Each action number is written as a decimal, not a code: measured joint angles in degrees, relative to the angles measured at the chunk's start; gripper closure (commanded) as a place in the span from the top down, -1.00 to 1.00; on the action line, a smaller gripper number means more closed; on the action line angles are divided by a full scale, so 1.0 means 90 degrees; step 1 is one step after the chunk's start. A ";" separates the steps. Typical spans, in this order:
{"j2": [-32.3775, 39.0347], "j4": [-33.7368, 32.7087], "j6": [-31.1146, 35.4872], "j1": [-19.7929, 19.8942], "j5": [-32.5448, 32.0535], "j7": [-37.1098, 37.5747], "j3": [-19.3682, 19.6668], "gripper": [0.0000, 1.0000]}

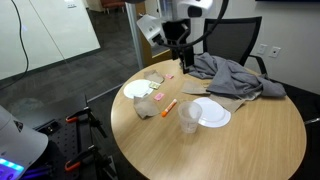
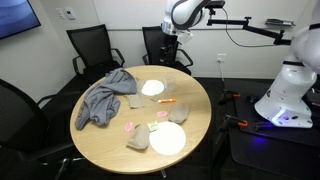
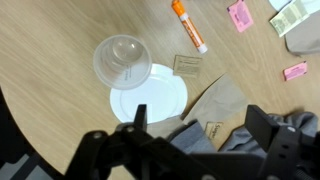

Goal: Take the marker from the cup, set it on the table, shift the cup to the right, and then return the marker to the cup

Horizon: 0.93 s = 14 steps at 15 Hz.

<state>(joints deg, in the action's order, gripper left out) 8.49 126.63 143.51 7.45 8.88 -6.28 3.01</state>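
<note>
A robot arm (image 2: 186, 12) hangs high over the far side of a round wooden table (image 1: 230, 150), its fingers (image 3: 257, 128) spread wide apart with nothing between them, as the wrist view shows. The orange marker (image 3: 188, 25) lies flat on the table, out of the cup and clearly apart from it; in both exterior views it rests near the middle of the table (image 1: 168, 105) (image 2: 167, 101). The clear plastic cup (image 3: 122, 60) stands upright and empty, its base meeting the rim of a white plate (image 3: 152, 100) in the wrist view. In an exterior view the cup (image 1: 188, 117) sits just beside that plate (image 1: 213, 114), on the side nearer the camera.

A second white plate (image 1: 138, 89) lies across the table from the first. A crumpled grey cloth (image 1: 235, 75) spreads over the table's edge near a black office chair (image 1: 240, 35). Small pink packets (image 3: 239, 15) lie beyond the marker, and a brown paper napkin (image 3: 225, 100) sits beside the plate near the cup. A small tan packet (image 3: 186, 65) lies between the marker and that plate. A crumpled wad of paper (image 1: 145, 108) lies near the marker's other side.
</note>
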 measured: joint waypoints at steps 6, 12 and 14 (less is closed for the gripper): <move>-0.0036 -0.0076 -0.0360 -0.0142 0.0106 -0.1621 -0.0300 1.00; -0.0005 0.0076 -0.0360 -0.0159 0.0295 -0.2903 -0.0463 1.00; 0.0058 0.0148 -0.0358 -0.0205 0.0291 -0.3030 -0.0495 1.00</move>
<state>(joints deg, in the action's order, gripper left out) 9.01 127.96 140.29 5.61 11.50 -33.55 -1.44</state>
